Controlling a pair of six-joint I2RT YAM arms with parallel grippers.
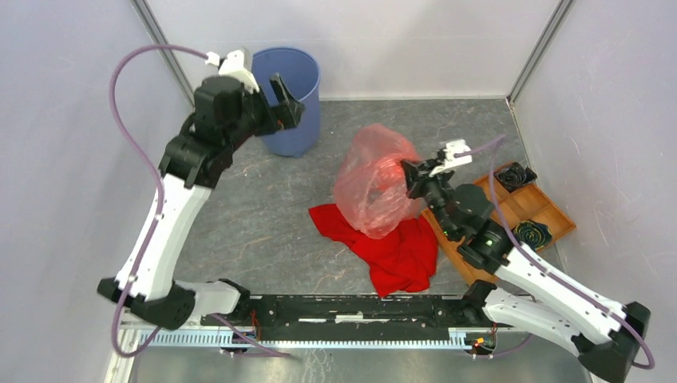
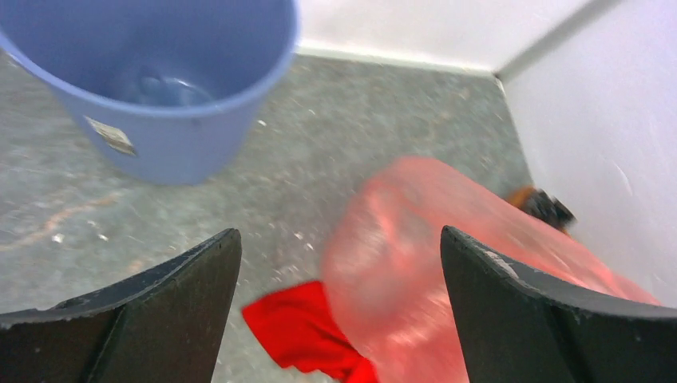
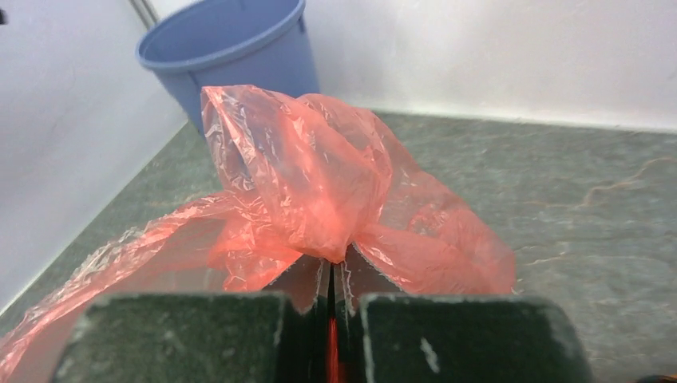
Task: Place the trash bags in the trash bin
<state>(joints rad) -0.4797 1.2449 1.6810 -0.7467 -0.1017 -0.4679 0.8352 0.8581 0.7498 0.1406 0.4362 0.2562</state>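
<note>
The trash bag (image 1: pixel 374 182) sits puffed up, partly on the red cloth (image 1: pixel 397 254), well apart from the trash bin (image 1: pixel 302 76). My right gripper (image 3: pixel 330 271) pinches its film tight so I can lift it. My left gripper (image 2: pixel 339 239) hangs wide open by the bin, holding nothing.

We count one trash bag (image 1: pixel 374 179), translucent red-orange film. One trash bin (image 1: pixel 310 96), round, blue. One red cloth (image 1: pixel 399 255), opaque. One orange-brown tray (image 1: pixel 547 206) with compartments. Two dark ruffled round objects at tray: first object (image 1: pixel 515 174), second object (image 1: pixel 531 233). Two robot arms: left arm (image 1: pixel 172 223), right arm (image 1: pixel 551 283). Two grippers, one per arm: left gripper (image 2: pixel 339 233), right gripper (image 3: pixel 330 267).
</note>
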